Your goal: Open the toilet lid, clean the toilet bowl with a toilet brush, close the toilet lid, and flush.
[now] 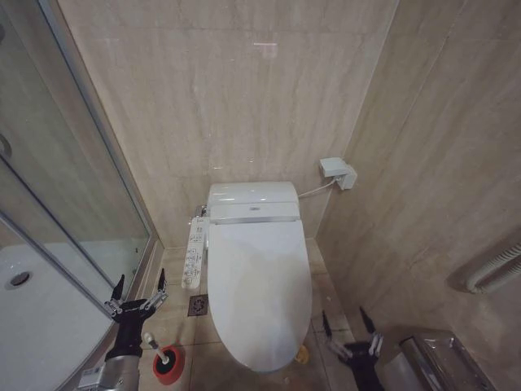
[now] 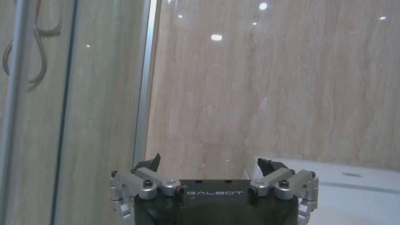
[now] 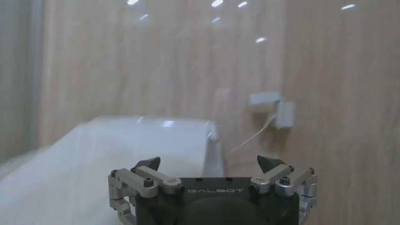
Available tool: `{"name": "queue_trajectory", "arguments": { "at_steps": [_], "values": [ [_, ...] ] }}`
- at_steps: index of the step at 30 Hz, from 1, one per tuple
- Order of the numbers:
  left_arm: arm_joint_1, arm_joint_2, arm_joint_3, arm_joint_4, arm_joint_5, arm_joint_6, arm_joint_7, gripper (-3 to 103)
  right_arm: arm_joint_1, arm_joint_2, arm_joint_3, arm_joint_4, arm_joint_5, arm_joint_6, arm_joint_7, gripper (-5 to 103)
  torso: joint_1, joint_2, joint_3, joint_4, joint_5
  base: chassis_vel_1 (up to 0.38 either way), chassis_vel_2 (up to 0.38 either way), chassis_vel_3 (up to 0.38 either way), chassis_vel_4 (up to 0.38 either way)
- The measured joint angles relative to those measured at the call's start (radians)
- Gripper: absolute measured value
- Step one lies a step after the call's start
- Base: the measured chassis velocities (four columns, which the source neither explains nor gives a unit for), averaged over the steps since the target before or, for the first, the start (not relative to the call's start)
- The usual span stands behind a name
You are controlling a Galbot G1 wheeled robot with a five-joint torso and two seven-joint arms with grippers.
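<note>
Head view
Toilet lid (image 1: 259, 285): down flat over the toilet, against the back wall, glossy white — the bowl beneath is hidden from me.
Button panel (image 1: 194, 254): along the toilet's left side.
Toilet brush (image 1: 156, 345): standing in its red holder (image 1: 169, 366) on the floor tiles by the toilet's front left corner, handle tilted toward my left arm.
My left gripper (image 1: 140, 287): raised over the floor between the shower glass (image 1: 65, 220) and the toilet, just above the brush, fingers spread, holding nothing.
My right gripper (image 1: 348, 320): low by the toilet's front right corner, near the side wall, fingers spread and empty too.
Wall box (image 1: 337, 172): on the corner of the walls behind the toilet, a cable running down to the tank.

Left wrist view
My left gripper (image 2: 209, 165): both dark fingertips stand apart with bare wall tile between them.
Surroundings: shower glass on one side — the toilet's white tank (image 2: 350, 180) on the other.

Right wrist view
My right gripper (image 3: 209, 164): fingertips apart, nothing between them.
Toilet lid (image 3: 75, 168): a white surface stretching ahead of me, shut.
Wall box (image 3: 275, 105): on the tile beyond, with its cable.
</note>
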Motion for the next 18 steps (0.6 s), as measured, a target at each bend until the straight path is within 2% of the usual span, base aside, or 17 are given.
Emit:
{"name": "queue_trajectory", "arguments": {
  "at_steps": [8, 18],
  "values": [
    [-0.055, 0.001, 0.026, 0.066, -0.013, -0.01, 0.002, 100, -0.056, -0.095, -0.075, 0.004, -0.028, -0.017, 0.001, 100, 0.0, 0.0, 0.0, 0.0001, 0.0, 0.0, 0.0, 0.0, 0.0],
    [-0.098, -0.005, 0.041, 0.103, -0.015, -0.013, 0.002, 100, -0.075, -0.208, -0.178, -0.129, -0.047, -0.022, 0.007, 100, 0.0, 0.0, 0.0, -0.0002, 0.0001, 0.0, 0.0, 0.0, 0.0]
  ]
}}
